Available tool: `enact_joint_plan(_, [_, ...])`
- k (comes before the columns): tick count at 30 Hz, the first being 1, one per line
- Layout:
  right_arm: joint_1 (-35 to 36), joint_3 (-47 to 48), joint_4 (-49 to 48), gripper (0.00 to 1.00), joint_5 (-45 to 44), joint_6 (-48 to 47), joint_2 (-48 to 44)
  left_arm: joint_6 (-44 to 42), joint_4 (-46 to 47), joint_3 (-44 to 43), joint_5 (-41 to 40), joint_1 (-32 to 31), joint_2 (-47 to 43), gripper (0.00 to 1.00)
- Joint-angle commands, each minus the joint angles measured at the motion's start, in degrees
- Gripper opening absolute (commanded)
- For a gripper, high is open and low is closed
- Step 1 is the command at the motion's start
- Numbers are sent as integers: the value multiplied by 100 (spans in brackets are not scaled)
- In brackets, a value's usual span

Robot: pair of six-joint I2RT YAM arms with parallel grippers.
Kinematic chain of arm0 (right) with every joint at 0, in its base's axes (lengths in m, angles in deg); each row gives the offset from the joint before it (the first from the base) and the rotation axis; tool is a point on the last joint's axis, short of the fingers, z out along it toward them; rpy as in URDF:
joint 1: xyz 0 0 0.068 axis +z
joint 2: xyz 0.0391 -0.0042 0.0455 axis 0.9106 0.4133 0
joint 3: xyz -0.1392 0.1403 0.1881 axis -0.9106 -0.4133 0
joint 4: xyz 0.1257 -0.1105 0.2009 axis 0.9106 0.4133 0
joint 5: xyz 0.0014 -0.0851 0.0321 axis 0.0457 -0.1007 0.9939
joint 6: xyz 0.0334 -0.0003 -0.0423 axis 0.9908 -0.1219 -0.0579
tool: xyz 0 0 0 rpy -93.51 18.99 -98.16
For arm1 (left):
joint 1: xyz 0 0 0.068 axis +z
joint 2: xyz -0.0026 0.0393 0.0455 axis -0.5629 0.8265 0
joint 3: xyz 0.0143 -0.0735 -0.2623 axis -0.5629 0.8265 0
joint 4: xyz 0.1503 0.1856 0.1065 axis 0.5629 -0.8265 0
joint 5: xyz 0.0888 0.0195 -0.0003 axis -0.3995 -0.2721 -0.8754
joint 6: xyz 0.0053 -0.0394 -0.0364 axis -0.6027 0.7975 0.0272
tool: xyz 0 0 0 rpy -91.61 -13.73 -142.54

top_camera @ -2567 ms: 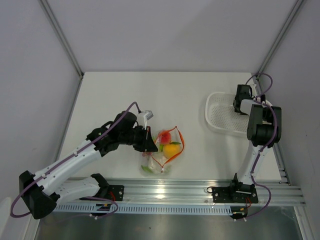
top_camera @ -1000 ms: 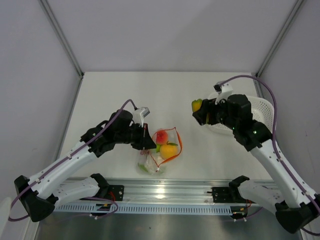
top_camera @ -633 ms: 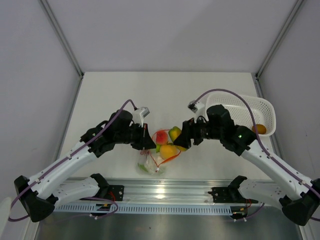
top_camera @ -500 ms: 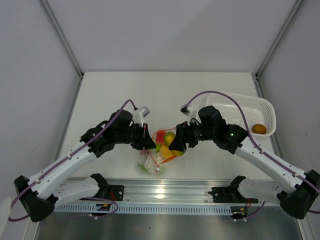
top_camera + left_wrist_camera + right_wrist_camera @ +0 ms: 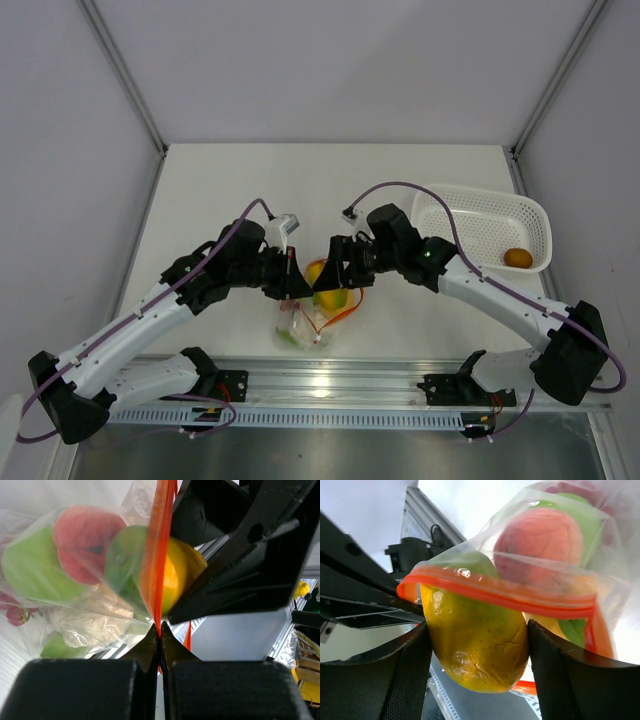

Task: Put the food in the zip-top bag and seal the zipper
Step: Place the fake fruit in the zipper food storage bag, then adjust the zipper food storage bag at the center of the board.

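Observation:
The clear zip-top bag (image 5: pixel 309 331) lies near the front edge with red (image 5: pixel 82 532), green (image 5: pixel 30 570) and peach-coloured (image 5: pixel 540 540) food inside. My left gripper (image 5: pixel 299 288) is shut on the red-orange zipper (image 5: pixel 158 580), holding one side of the mouth up. A yellow-green fruit (image 5: pixel 475 645) sits between the fingers of my right gripper (image 5: pixel 476 655), which is partly open around it. The fruit is at the bag's mouth, with the zipper strip (image 5: pixel 495 594) crossing its top. In the top view my right gripper (image 5: pixel 329 284) sits right beside the left one.
A white perforated basket (image 5: pixel 470 215) stands at the back right, holding an orange fruit (image 5: pixel 517 258). The aluminium rail (image 5: pixel 400 380) runs along the near edge just in front of the bag. Grey walls close in both sides.
My right arm has swung left from the basket, carrying the yellow-green fruit to the bag's mouth. The left gripper has stayed shut on the zipper in the same place.

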Motion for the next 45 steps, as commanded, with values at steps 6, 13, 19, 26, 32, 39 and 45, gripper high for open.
enact_joint_plan(6, [247,233,-316,99,-222,416,-205,111,285,-248,163,51,-193,1])
enact_joint_plan(13, [239,391,422,99,-1222,-23,-802,120,293,-204,155,51,-255,1])
enact_joint_plan(19, [230,585,1178,99,-2190,-339,-1268,102,258,-221,137,51,-281,1])
enact_joint_plan(26, [186,585,1732,94,-3018,-753,-1041,129,276,-186,128,51,-317,1])
enact_joint_plan(32, [335,155,1443,81,-3168,-806,-724,137,276,-204,146,51,-317,0])
enact_joint_plan(39, [423,-346,1038,55,-2984,-736,-618,120,241,-195,137,51,-308,1])
enact_joint_plan(45, [476,-243,783,6,-2720,-770,-636,137,249,-107,120,51,-317,0])
